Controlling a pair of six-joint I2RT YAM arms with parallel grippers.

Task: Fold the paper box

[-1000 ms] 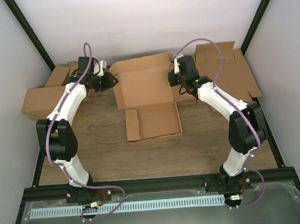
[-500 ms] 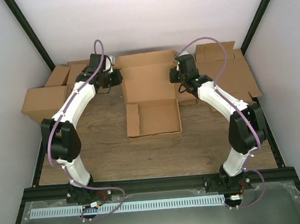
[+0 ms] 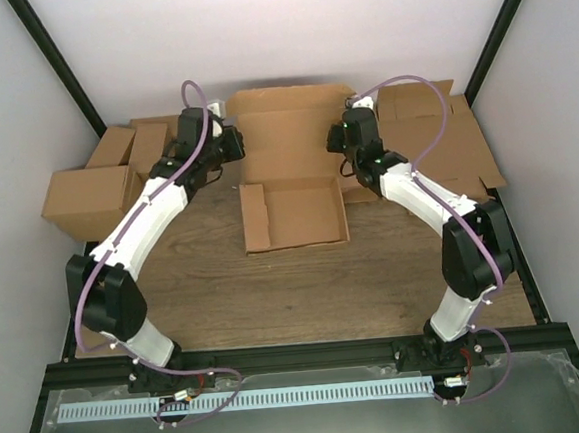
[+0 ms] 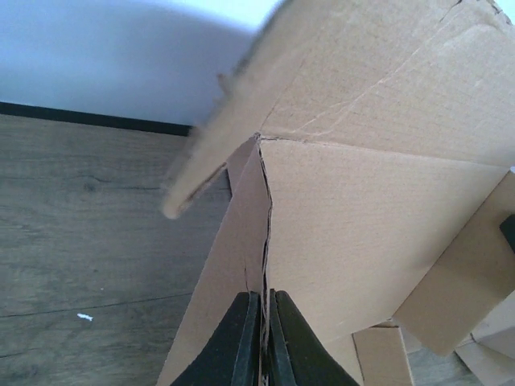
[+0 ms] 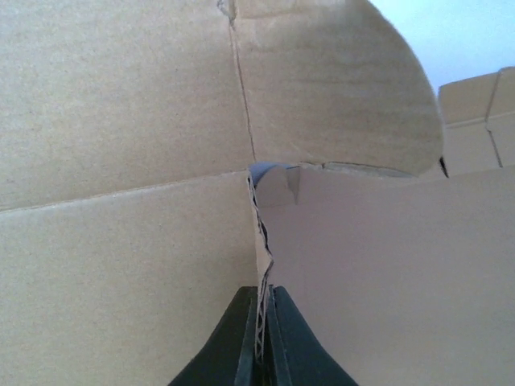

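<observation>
Plain brown paper box (image 3: 295, 216) sits at the middle of the wood-grain table (image 3: 275, 288), toward its far side. Its shallow tray lies flat with low creased walls, and a narrow flap is folded in along the tray's left side. Behind the tray a broad back panel stands raised against the white rear wall. The board is matte and unprinted. Up close it shows faint creases, a rounded tab at one corner and a ragged corrugated edge where two panels meet.

The left gripper (image 3: 234, 149) pinches the raised panel's left edge, its black fingers (image 4: 237, 338) pressed together on the board with only the cardboard's thickness between them. The right gripper (image 3: 339, 144) clamps the opposite edge the same way, fingers (image 5: 237, 346) closed tight on fluted board.

In the right wrist view the cardboard fills nearly the whole picture, and a blurred flap cuts across the left one. From above, the arms' wrists cover the points of contact, but the panel's lower corners can be made out.

A cluster of brown cartons (image 3: 85, 197) stands at the far left of the table. A pile of flat cardboard sheets (image 3: 454, 138) lies at the far right, partly behind the right arm.
</observation>
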